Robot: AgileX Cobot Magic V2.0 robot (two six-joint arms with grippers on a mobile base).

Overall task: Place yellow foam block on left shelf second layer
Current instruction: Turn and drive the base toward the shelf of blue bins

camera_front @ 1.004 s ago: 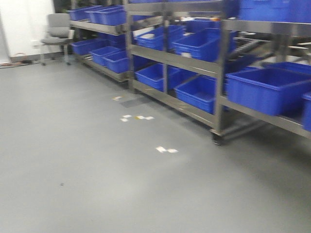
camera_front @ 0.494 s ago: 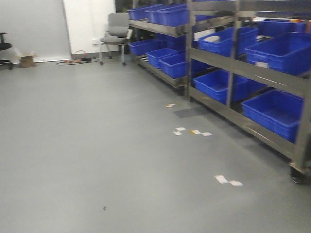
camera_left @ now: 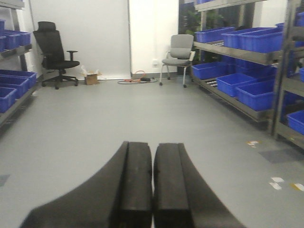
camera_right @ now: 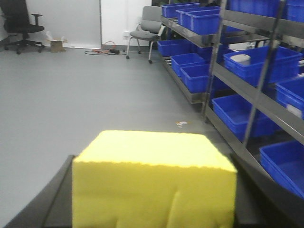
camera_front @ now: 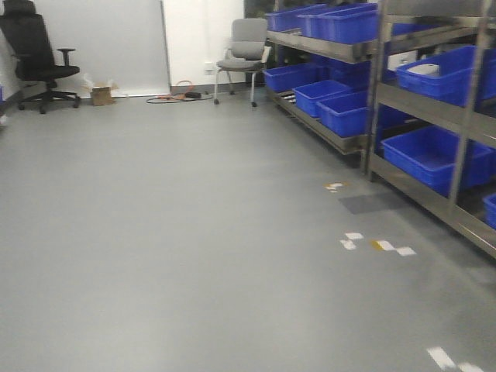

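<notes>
The yellow foam block fills the lower middle of the right wrist view. My right gripper is shut on it, with a dark finger showing on each side. In the left wrist view my left gripper is shut with nothing in it, its pads pressed together above the grey floor. A rack with blue bins stands at the far left edge of that view; this left shelf is only partly in frame. Neither gripper shows in the front view.
Metal racks loaded with blue bins line the right side. A grey chair, a black office chair, a cardboard box and floor cables sit by the back wall. Tape marks dot the floor.
The front view has swung left. The right-hand racks slid toward the frame's right edge, and the back wall, the black chair and more open floor came into view.
</notes>
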